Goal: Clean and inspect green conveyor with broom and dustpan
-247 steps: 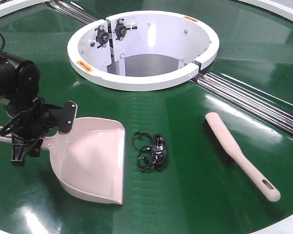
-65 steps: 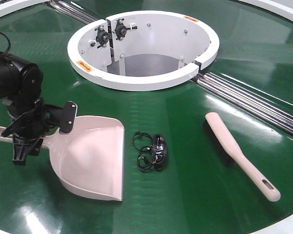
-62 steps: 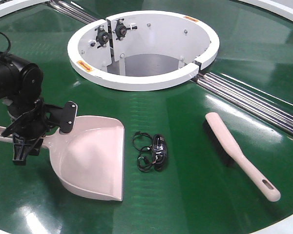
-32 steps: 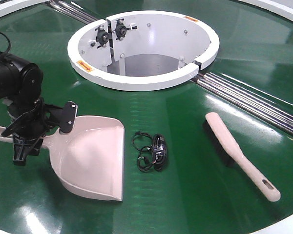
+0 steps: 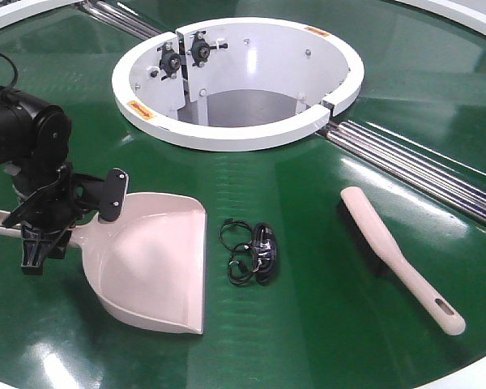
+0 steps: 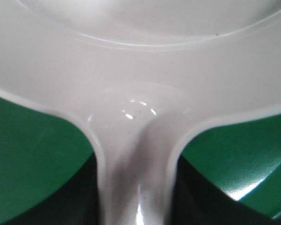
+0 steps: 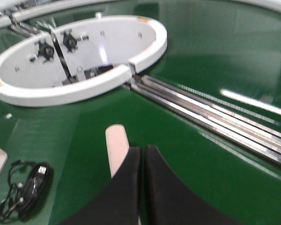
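The pale-pink dustpan (image 5: 150, 267) lies on the green conveyor (image 5: 324, 324) at the left, with its wide mouth facing right. My left gripper (image 5: 53, 227) is shut on its handle. In the left wrist view that handle (image 6: 136, 187) runs between the dark fingers (image 6: 82, 192), and my left gripper (image 6: 136, 197) presses it from both sides. The broom (image 5: 393, 251) lies flat on the belt at the right, untouched. In the right wrist view my right gripper (image 7: 143, 149) is shut and holds nothing. It is held up short of the broom (image 7: 116, 145), whose rounded end shows past the fingers.
A tangled black cable bundle (image 5: 255, 251) lies between dustpan and broom and also shows in the right wrist view (image 7: 25, 190). The white ring housing (image 5: 235, 134) with its deep opening stands behind. Silver rollers (image 5: 421, 170) cross the belt at back right. The white rim (image 5: 478, 374) marks the near edge.
Compared with the earliest frame, the left arm and the dustpan have shifted slightly, and the pan's near corner has edged away from the front. Only my right gripper moves over the last second.
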